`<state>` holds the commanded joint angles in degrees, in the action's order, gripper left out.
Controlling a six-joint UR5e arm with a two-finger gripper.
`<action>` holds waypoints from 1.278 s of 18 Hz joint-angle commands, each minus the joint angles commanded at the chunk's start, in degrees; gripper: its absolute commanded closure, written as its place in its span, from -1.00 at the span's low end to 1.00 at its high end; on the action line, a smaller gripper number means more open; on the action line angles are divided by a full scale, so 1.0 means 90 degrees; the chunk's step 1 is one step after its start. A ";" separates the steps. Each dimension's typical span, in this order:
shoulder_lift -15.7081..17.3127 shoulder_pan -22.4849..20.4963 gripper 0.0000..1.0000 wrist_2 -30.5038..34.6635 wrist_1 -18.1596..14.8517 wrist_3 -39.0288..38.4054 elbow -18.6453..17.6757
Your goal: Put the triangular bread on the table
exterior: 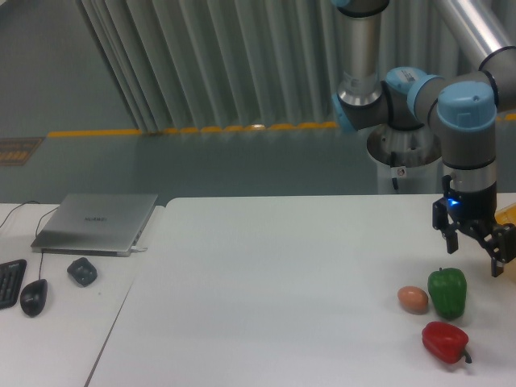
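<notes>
The pincer (476,251) hangs open and empty over the right edge of the white table (266,298), just above the green pepper (447,292). A yellow bit (508,213) beside it may be the triangular bread.

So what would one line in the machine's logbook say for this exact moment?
gripper: open, empty, above green pepper | triangular bread: not visible | table: brown egg, green pepper, red pepper

Grey ribbed curtain (201,64) behind; yellow floor stripe (193,129) across grey-green floor (121,165); side desk (56,322) at left.
</notes>
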<state>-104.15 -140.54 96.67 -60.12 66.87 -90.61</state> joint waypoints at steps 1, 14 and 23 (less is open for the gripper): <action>0.0010 -0.0029 -1.00 0.0079 -0.0010 0.0330 0.0000; -0.0264 -0.0946 -1.00 0.0177 -0.0078 0.3887 -0.0107; -0.0576 -0.1260 -1.00 0.0490 -0.0127 0.4377 -0.0127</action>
<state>-109.33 -151.88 101.07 -61.26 106.27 -91.76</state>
